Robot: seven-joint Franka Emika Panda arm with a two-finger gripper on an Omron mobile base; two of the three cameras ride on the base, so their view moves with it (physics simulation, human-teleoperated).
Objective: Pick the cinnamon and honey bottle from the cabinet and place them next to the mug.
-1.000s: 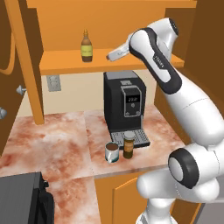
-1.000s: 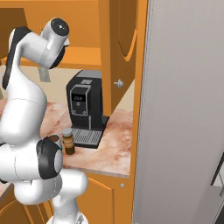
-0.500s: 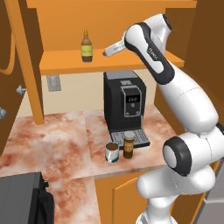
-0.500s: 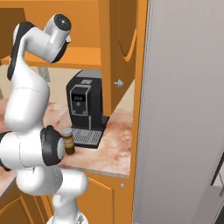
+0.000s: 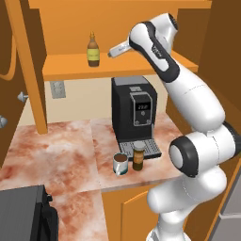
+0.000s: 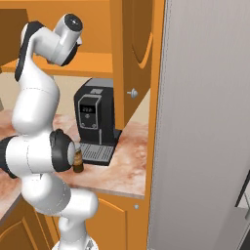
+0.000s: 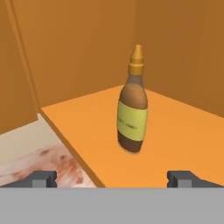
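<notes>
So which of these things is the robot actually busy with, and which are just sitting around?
Part of the job:
- honey bottle, upright on the cabinet shelf
- cinnamon, on the counter beside the mug
- gripper, open, facing the bottle

Just there:
- coffee machine
- wall outlet

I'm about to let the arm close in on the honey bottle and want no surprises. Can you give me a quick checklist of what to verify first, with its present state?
1. Honey bottle upright on the cabinet shelf: ok.
2. Gripper open, fingertips spread wider than the bottle: ok.
3. Bottle lined up between the fingertips in the hand view: ok, slightly right of centre.
4. Gap left to close, gripper short of the bottle: ok.
5. Cinnamon already beside the mug on the counter: ok.
6. Clearance from the cabinet's back wall behind the bottle: cannot tell.
</notes>
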